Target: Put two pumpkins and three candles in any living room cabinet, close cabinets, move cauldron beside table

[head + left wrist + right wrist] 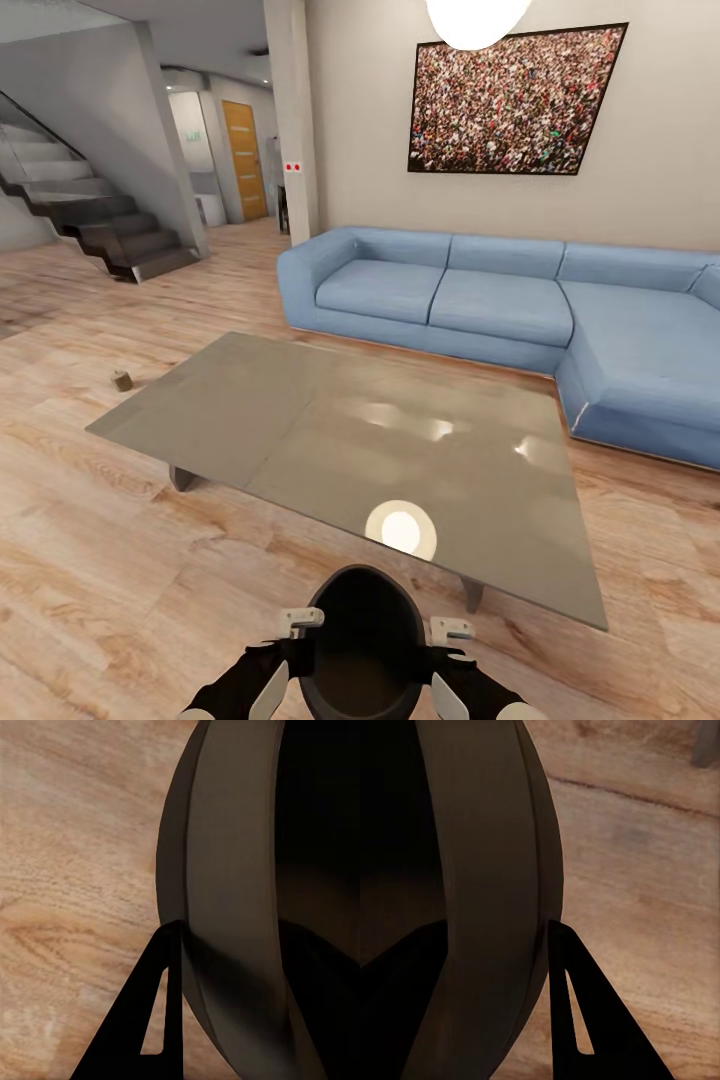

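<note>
The black cauldron (361, 640) hangs low at the bottom centre of the head view, above the wood floor and just short of the near edge of the glossy grey table (300, 420). My left gripper (303, 642) is shut on its left rim and my right gripper (434, 648) on its right rim. In the left wrist view the cauldron wall (225, 870) runs between an outer finger (154, 1012) and a dark inner one. The right wrist view has the same grip on the wall (487, 832), with its outer finger (574, 1012) outside. The cauldron's inside looks dark and bare.
A blue corner sofa (500, 290) stands behind and to the right of the table. A small stubby brownish object (122, 380) sits on the floor off the table's left corner. Stairs (100, 220) rise at the far left. Open wood floor lies left of the table.
</note>
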Tool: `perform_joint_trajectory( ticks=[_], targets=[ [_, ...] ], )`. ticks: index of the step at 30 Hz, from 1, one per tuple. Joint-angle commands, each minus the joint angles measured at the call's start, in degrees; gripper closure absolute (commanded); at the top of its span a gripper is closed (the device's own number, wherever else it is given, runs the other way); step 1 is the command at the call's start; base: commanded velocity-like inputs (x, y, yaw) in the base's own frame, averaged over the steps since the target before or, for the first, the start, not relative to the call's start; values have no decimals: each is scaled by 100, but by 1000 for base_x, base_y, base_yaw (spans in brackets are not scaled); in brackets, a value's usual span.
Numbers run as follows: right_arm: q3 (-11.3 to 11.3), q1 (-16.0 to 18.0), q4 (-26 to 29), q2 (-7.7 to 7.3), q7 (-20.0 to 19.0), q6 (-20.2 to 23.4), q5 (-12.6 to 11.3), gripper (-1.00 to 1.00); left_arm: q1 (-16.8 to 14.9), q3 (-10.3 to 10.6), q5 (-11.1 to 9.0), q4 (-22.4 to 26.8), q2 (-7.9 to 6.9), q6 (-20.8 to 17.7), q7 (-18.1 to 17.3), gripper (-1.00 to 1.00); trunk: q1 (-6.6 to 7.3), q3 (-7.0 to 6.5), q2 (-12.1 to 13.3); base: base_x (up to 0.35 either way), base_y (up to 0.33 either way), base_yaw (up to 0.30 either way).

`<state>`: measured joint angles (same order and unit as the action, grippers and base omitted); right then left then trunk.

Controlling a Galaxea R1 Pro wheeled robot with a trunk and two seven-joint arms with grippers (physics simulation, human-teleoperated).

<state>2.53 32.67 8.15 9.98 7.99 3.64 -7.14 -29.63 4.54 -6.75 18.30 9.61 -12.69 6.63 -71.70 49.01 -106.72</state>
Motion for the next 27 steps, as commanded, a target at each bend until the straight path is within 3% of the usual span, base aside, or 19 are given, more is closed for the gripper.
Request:
perform_joint_trajectory(
  ticks=[1, 5, 27],
  targets=[
    [37, 3, 55, 1, -157, 32, -68, 100, 1, 74, -169, -1, -3, -28, 22, 100, 1, 4, -2, 0, 0, 0],
    [37, 3, 55, 1, -159, 31, -68, 100, 1, 74, -169, -1, -3, -28, 22, 100, 1, 4, -2, 0, 0, 0],
    [37, 3, 55, 1, -166, 25, -68, 100, 1, 74, -169, -1, -3, -31, 22, 100, -482, 399, -885, 0, 0, 0]
  ],
)
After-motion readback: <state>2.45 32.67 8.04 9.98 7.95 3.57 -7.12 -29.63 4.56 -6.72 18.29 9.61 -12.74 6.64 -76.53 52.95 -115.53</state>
